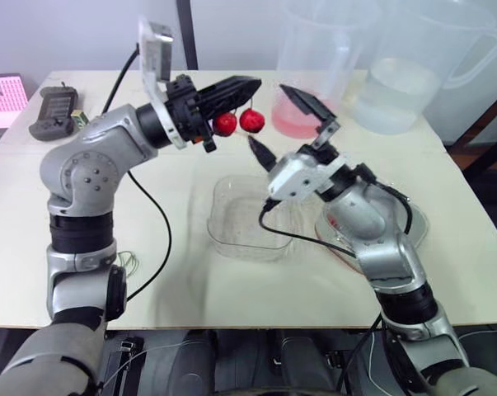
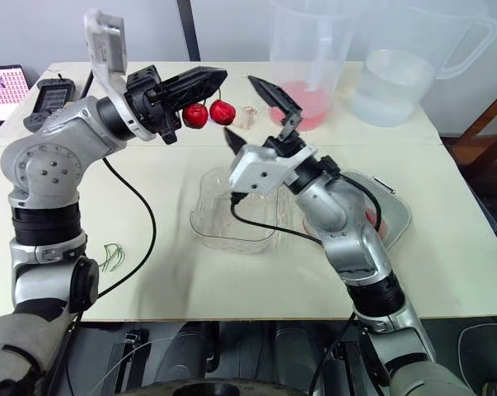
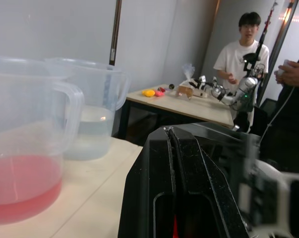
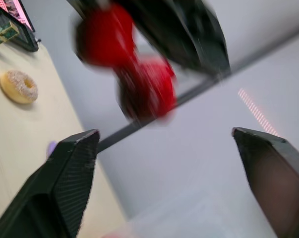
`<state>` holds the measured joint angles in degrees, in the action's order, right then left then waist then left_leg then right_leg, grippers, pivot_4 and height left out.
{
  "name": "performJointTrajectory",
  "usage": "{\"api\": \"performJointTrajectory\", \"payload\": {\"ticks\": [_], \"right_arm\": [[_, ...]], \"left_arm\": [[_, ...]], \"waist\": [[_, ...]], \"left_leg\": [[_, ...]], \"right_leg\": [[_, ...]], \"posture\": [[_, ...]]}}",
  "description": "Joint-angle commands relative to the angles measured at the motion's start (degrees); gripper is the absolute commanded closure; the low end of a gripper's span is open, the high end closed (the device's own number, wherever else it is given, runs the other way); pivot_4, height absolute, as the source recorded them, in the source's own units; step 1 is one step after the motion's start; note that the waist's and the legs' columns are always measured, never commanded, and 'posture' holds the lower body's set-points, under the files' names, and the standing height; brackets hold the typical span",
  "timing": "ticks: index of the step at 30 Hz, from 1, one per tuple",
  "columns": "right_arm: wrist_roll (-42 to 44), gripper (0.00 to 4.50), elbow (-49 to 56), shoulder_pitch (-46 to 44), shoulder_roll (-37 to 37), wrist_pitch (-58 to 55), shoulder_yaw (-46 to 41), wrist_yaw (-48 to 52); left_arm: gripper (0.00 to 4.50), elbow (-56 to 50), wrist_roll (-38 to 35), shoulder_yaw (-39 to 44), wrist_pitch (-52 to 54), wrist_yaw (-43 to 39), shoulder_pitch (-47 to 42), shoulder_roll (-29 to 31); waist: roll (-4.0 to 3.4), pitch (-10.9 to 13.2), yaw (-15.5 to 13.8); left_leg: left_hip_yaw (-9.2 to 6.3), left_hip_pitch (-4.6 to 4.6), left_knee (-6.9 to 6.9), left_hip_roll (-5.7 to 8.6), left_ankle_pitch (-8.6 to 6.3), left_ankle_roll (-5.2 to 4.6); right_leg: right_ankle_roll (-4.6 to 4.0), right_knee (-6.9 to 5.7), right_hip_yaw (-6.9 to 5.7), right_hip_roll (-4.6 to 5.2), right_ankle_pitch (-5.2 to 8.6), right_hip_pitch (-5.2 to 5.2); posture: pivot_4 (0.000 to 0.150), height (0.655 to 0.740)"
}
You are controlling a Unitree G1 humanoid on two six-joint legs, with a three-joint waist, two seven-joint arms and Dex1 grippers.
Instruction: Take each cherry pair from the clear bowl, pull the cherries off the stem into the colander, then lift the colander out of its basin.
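The bench [image 1: 190,289] lies bare from 6 to 9 o'clock, so the free room is on the near left. At 12 to 1 o'clock the pink-filled pitcher [image 1: 314,78] and the water pitcher [image 1: 400,82] crowd the far edge, and a backward swing could tip them. The clear bowl [image 1: 240,223] sits at centre and looks empty. At its 3 o'clock is the basin [image 2: 396,216], with the colander largely hidden beneath the right arm.

The cherry pair [image 1: 237,122] hangs in the air at 12 o'clock from the bowl, its stem pinched in the closed left jaws. The right jaws are spread wide just beside the fruit.

The cherries are probably light, smooth and easily bruised, and the stem is thin. The hold should cup one fruit's belly gently. A cherry pulled free here would miss the colander.
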<state>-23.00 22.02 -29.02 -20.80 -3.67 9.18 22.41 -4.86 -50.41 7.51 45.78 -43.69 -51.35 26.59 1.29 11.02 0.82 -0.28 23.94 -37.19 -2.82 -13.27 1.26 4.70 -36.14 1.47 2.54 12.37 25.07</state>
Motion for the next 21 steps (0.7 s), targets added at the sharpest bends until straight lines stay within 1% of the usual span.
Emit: {"api": "performJointTrajectory", "payload": {"ticks": [1,2,3,5,7,9,12,21], "right_arm": [[23.3,0.03,3.1,-1.1,4.9,-15.5,-9.3,8.3],[35.4,0.03,4.2,-1.8,5.0,-24.5,-12.5,13.4],[42.4,0.03,5.1,-2.9,4.4,-32.0,-15.5,15.7],[58.5,0.03,5.1,-6.2,3.1,-48.3,-22.7,16.3],[69.1,0.03,3.6,-8.8,0.4,-58.2,-27.3,16.2],[77.9,0.03,3.4,-9.5,-3.0,-64.5,-29.3,17.9],[82.4,0.03,3.0,-10.4,-4.7,-66.0,-29.4,16.2],[82.1,0.03,-0.4,-13.9,-1.5,-61.9,-24.4,9.3]], "left_arm": [[4.50,-1.2,0.0,1.1,-0.7,-1.6,-0.4,1.5],[4.50,-1.2,0.0,1.1,-0.7,-2.0,-0.1,1.8],[4.50,-1.3,-0.2,1.1,-0.5,-2.4,0.1,2.1],[4.50,-1.5,-1.1,1.4,0.2,-2.9,0.7,2.1],[4.50,-2.4,-1.4,1.1,0.5,-3.3,1.7,2.2],[4.50,-3.6,-1.8,0.8,0.8,-3.6,2.8,2.2],[4.50,-4.9,-2.9,1.1,1.8,-3.5,3.6,1.8],[4.50,-8.6,-6.3,1.0,3.9,-1.8,4.7,0.7]], "waist": [[0.00,0.0,0.0],[-0.01,0.0,0.0],[-0.03,0.0,0.0],[-0.05,0.0,0.1],[-0.06,0.0,0.0],[-0.06,0.0,0.0],[-0.06,0.0,0.0],[-0.06,0.0,0.2]], "left_leg": [[0.00,-0.05,0.00,0.00,0.00,0.00],[-0.01,-0.12,0.02,-0.01,0.00,0.00],[-0.02,-0.24,0.07,-0.02,0.00,-0.01],[0.00,-0.49,0.13,-0.02,-0.01,-0.02],[-0.01,-0.52,0.14,-0.02,-0.01,-0.02],[-0.01,-0.53,0.16,-0.03,-0.02,-0.03],[-0.02,-0.52,0.18,-0.03,-0.03,-0.05],[-0.01,-0.52,0.16,-0.02,-0.03,-0.05]], "right_leg": [[0.00,0.00,0.00,0.00,0.00,-0.04],[0.00,0.00,-0.01,0.00,0.00,-0.11],[0.00,0.02,-0.02,0.00,0.00,-0.23],[0.00,0.02,-0.02,0.02,0.00,-0.44],[-0.02,0.00,-0.03,0.04,0.01,-0.44],[-0.20,0.01,-0.04,0.03,0.11,-0.45],[-0.17,0.03,-0.04,0.01,0.14,-0.45],[-0.12,0.03,0.00,-0.02,0.17,-0.44]], "posture": [[0.150,0.7400],[0.150,0.7400],[0.150,0.7400],[0.150,0.7400],[0.150,0.7400],[0.150,0.7400],[0.150,0.7400],[0.150,0.7400]]}}
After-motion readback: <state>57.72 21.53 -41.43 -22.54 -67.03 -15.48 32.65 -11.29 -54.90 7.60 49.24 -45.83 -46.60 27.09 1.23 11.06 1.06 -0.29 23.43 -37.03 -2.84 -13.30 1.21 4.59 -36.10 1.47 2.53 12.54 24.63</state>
